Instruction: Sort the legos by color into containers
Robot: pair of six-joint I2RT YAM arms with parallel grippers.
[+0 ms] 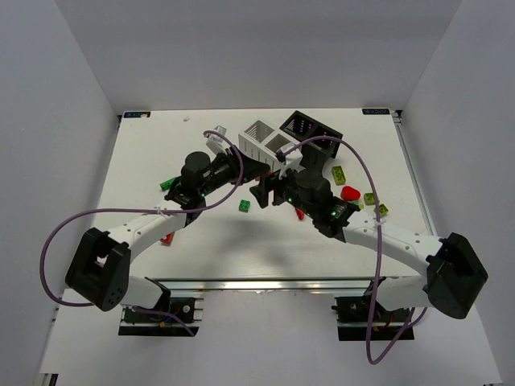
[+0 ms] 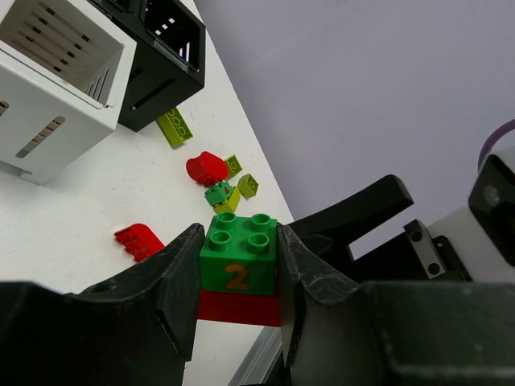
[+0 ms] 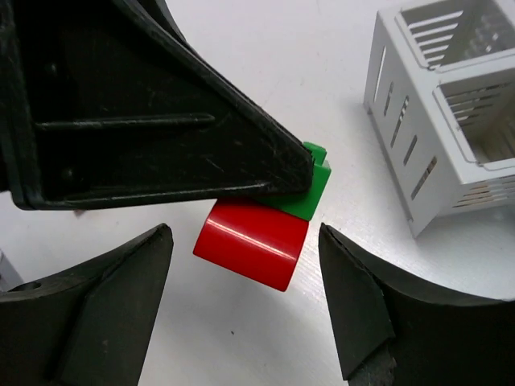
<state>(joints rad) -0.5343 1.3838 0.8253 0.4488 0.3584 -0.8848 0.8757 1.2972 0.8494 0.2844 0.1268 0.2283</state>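
My left gripper [image 2: 239,241] is shut on a green brick [image 2: 239,253] marked "2", which is stuck on top of a red brick [image 2: 237,308]; the pair is held above the table. My right gripper [image 3: 245,233] is open, with one jaw on each side of that red brick [image 3: 253,241], not touching it. The green brick [image 3: 310,193] shows just under the left finger [image 3: 161,121]. In the top view the two grippers, left [image 1: 256,170] and right [image 1: 261,195], meet just in front of the white bin [image 1: 265,141]. The black bin [image 1: 310,129] stands to its right.
Loose bricks lie right of the grippers: a red one [image 1: 350,193] and yellow-green ones [image 1: 339,173] [image 1: 369,198]. A green brick [image 1: 244,206] lies in the middle, another green one [image 1: 169,183] and a red one [image 1: 167,238] to the left. The white bin [image 3: 402,145] is close.
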